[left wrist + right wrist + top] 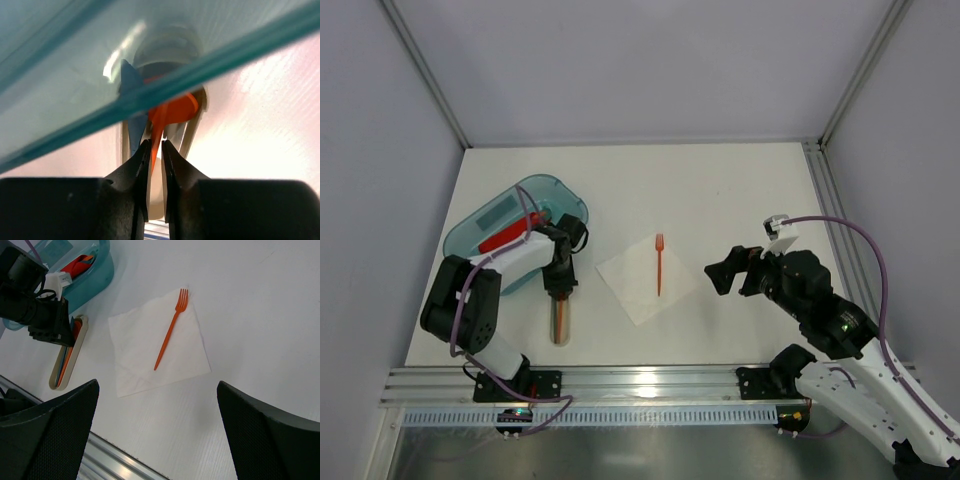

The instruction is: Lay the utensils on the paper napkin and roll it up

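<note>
the paper napkin (632, 285) lies flat and open near the middle of the white table (720, 195), turned like a diamond as seen from above, with a fold line across one corner. an orange fork (659, 265) rests on it, tines toward the far side and its handle reaching about halfway across the sheet. to the left of the napkin and apart from it sits a narrow beige holder (55, 384) with more utensils in it. the left gripper (156, 147) points down into the far end of that holder, its jaws drawn close on either side of the thin stem of an orange utensil (175, 110) with a rounded end. i can't tell whether they actually pinch it. a blue piece (131, 82) lies beside it. just behind is the teal tray (555, 185), with something red (505, 238) inside. the right gripper (717, 275) hangs to the right of the napkin, jaws wide apart and holding nothing.
</note>
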